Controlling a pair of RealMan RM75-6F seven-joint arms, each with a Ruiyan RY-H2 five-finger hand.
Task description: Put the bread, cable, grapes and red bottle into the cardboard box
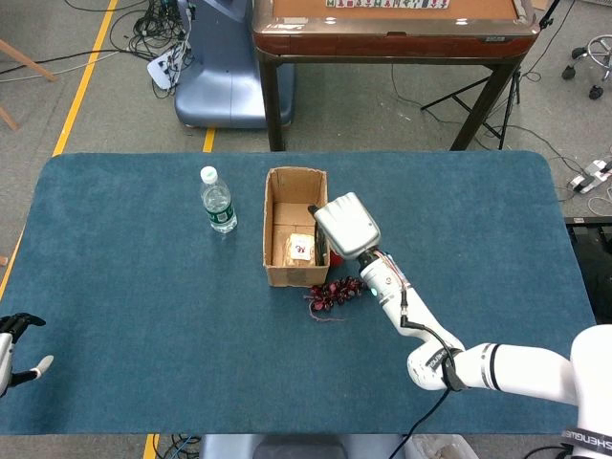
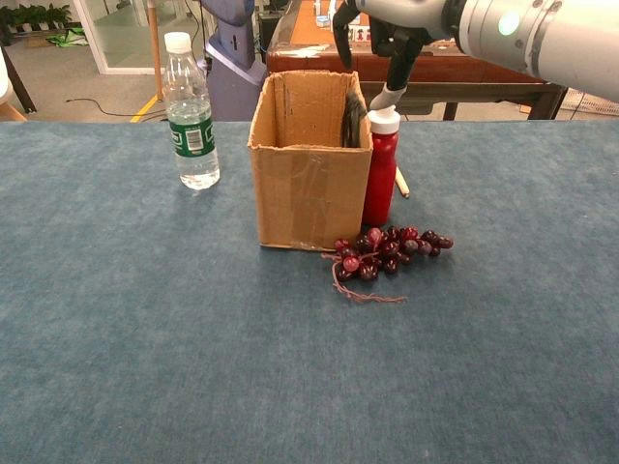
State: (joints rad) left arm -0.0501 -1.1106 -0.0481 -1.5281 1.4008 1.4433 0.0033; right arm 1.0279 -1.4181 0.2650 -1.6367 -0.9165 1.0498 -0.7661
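Right hand: the white robotic right hand is hovering over the right edge of the open brown cardboard box, its fingers pointing down above the box rim; they are open and holding nothing.
Cable: the black coiled cable is hanging inside the box against its right wall, its top showing at the rim in the chest view.
Bread: the pale slice of bread is lying on the box floor, near the front end.
Red bottle: the red plastic bottle with a white cap is standing upright, touching the box's right side, under the right hand.
Grapes: the dark red bunch of grapes is lying on the blue felt-covered table, just in front of the red bottle and beside the box's front right corner.
Left hand: the black-and-white left hand is hovering above the table's near left edge, fingers spread and holding nothing.
Water bottle: the clear plastic water bottle with a green label is standing upright left of the box, apart from it.
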